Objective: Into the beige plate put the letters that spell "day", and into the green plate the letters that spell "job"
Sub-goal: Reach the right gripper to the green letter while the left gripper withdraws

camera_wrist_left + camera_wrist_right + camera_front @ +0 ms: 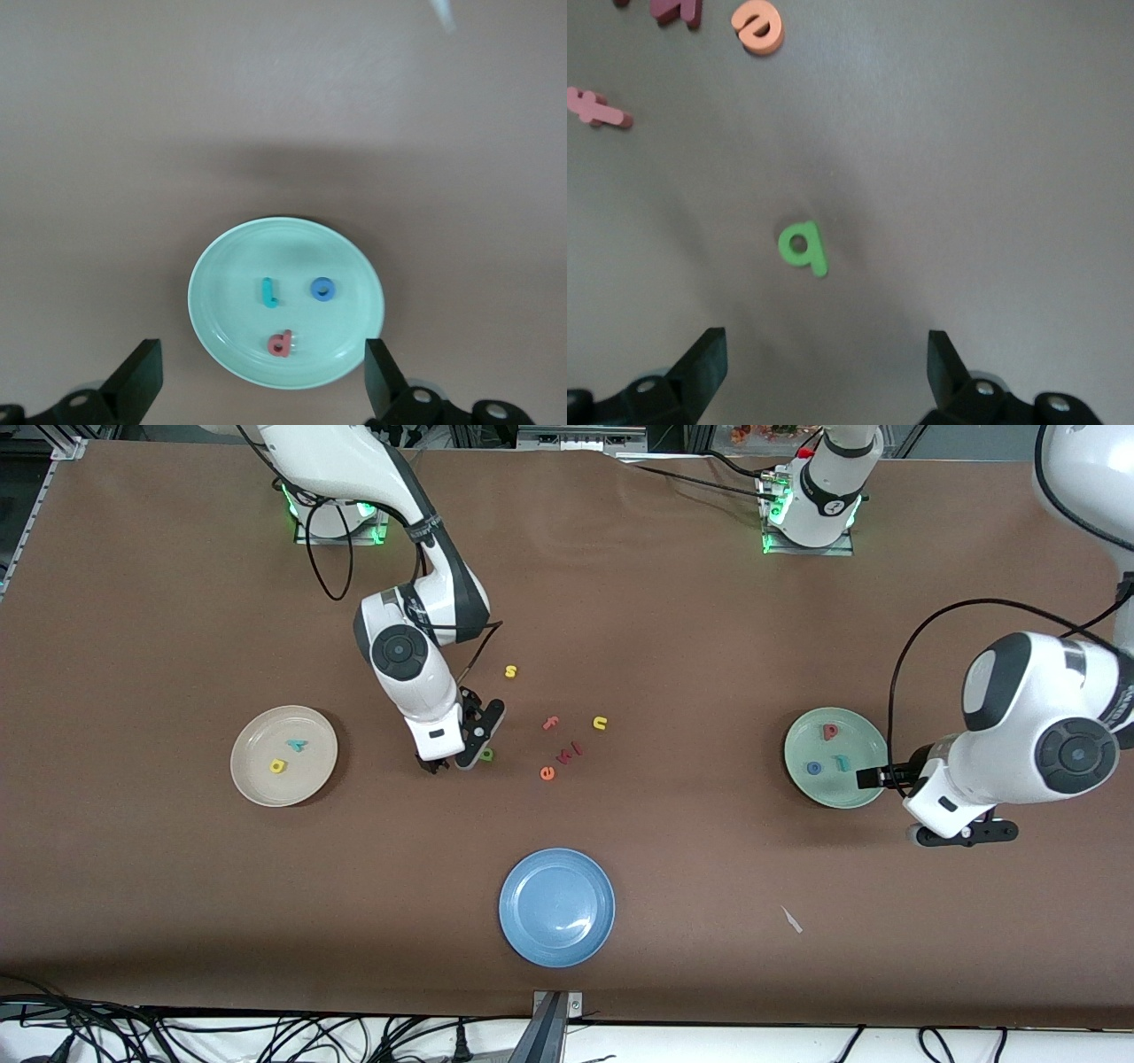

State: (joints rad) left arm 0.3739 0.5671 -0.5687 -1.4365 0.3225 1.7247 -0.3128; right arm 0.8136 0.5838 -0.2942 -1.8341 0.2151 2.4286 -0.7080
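Note:
The beige plate (259,781) holds a yellow looped letter (278,765) and a teal Y (297,745). A green looped letter (487,755) (803,248) lies on the table. My right gripper (478,737) (827,354) hangs low and open right beside it, nothing between its fingers. In the green plate (858,740) (229,305) lie a pink-red letter (830,732) (281,343), a blue "o" (813,767) (323,289) and a teal "l" (842,763) (269,292). My left gripper (966,833) (263,359) is open and empty, high up by that plate's rim.
Loose letters lie mid-table: a yellow "s" (510,671), a pink "f" (550,724), a yellow "u" (600,723), an orange "e" (547,773) and two dark pink ones (574,751). A blue plate (556,905) sits nearer the front camera. A white scrap (791,919) lies nearby.

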